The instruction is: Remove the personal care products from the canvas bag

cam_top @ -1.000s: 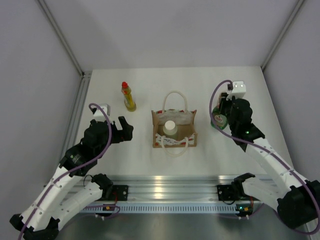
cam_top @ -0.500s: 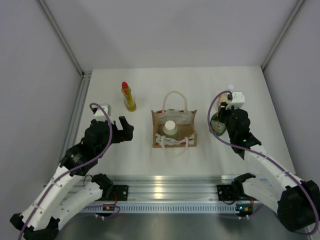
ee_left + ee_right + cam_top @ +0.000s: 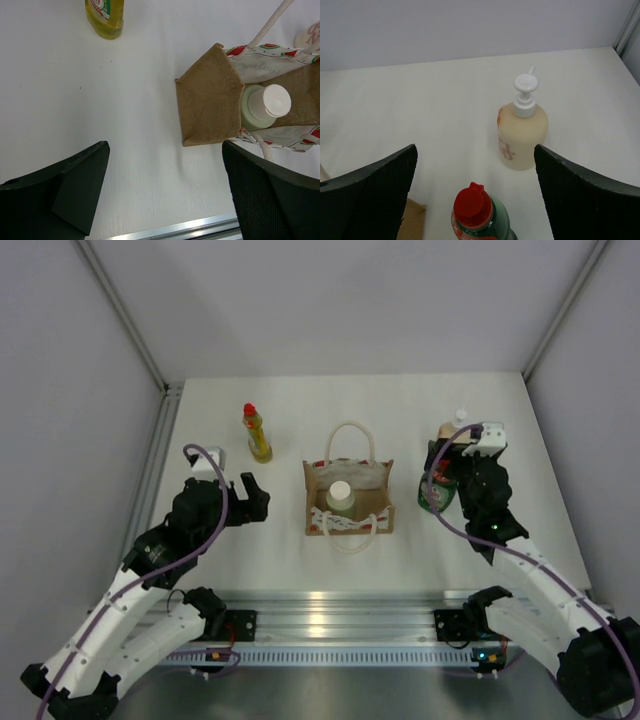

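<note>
While spread wide and holding nothing, hovering left of the tan canvas bag: left gripper. Upright inside the bag, pale bottle with white cap. Out on the desk, slim yellow bottle beyond the bag's left; right of the bag, cream pump bottle and, nearer, green red-capped bottle, below right gripper, fingers likewise wide apart, empty.

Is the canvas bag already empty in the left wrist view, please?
No, a pale bottle with a white cap stands inside the canvas bag.
</note>
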Action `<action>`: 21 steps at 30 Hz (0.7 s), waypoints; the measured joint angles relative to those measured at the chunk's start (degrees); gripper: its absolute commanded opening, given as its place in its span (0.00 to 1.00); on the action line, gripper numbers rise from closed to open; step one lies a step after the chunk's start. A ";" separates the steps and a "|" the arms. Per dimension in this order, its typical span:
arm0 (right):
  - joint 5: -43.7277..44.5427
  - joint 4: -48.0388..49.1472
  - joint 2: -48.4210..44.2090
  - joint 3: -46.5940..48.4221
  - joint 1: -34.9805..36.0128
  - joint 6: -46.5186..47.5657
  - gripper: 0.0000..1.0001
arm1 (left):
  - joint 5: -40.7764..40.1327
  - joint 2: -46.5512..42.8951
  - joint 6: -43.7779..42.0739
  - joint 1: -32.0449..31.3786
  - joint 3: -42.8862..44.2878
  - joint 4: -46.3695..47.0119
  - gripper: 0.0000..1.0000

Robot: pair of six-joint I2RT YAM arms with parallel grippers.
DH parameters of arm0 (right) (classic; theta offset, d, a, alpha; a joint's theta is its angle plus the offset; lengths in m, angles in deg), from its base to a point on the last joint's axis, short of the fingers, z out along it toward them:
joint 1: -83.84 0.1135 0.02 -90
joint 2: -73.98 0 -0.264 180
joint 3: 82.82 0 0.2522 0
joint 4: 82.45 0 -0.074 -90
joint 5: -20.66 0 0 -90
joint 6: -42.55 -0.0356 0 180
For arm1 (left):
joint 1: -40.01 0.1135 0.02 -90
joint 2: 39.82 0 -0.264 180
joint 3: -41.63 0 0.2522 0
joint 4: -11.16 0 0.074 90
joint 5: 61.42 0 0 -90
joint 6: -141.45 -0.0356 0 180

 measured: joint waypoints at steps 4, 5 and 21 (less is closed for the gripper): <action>-0.26 -3.56 -3.54 0.83 -0.02 -1.66 0.97 | 1.27 1.01 0.00 0.00 0.00 0.04 0.98; -0.61 -5.14 -4.90 1.29 -0.02 -2.27 0.98 | 2.14 1.53 0.00 0.02 0.02 0.04 0.98; -18.34 -19.65 -32.28 -3.10 -0.13 -15.08 1.00 | 9.03 25.42 -1.81 -10.49 14.47 -1.22 0.98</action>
